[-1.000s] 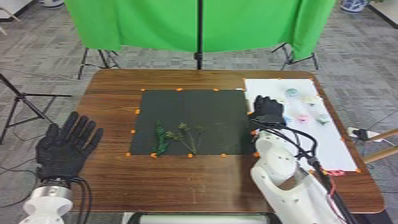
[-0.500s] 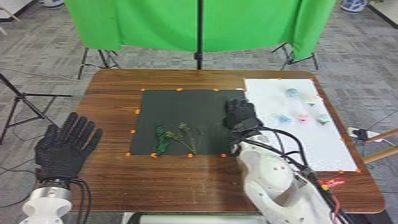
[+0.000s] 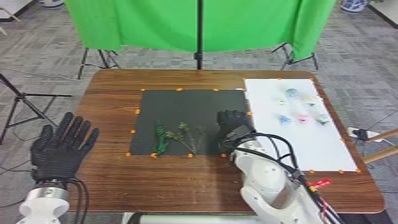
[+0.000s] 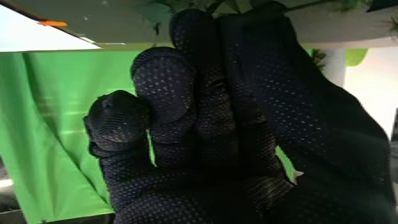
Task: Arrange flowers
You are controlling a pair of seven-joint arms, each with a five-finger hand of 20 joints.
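A leafy green sprig point(image 3: 161, 140) and a thin-stemmed sprig point(image 3: 184, 127) lie on the dark mat's point(image 3: 182, 105) near left part. The right hand point(image 3: 234, 122) is over its right side — fingers fairly straight, close together. Small flowers point(image 3: 303, 119) sit farther right on a white sheet point(image 3: 329, 152). At the table's point(image 3: 115, 175) left — the left hand point(image 3: 60, 152), fingers straight and spread.

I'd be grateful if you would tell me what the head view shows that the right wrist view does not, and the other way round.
Head view: the left hand with its fingers spread, the pink flower and the blue one, and the brown table.

Right wrist view: the fine mesh texture of the right hand, seen close up.

Both: the right hand itself, the green cloth, the white sheet, orange tape and some greenery.
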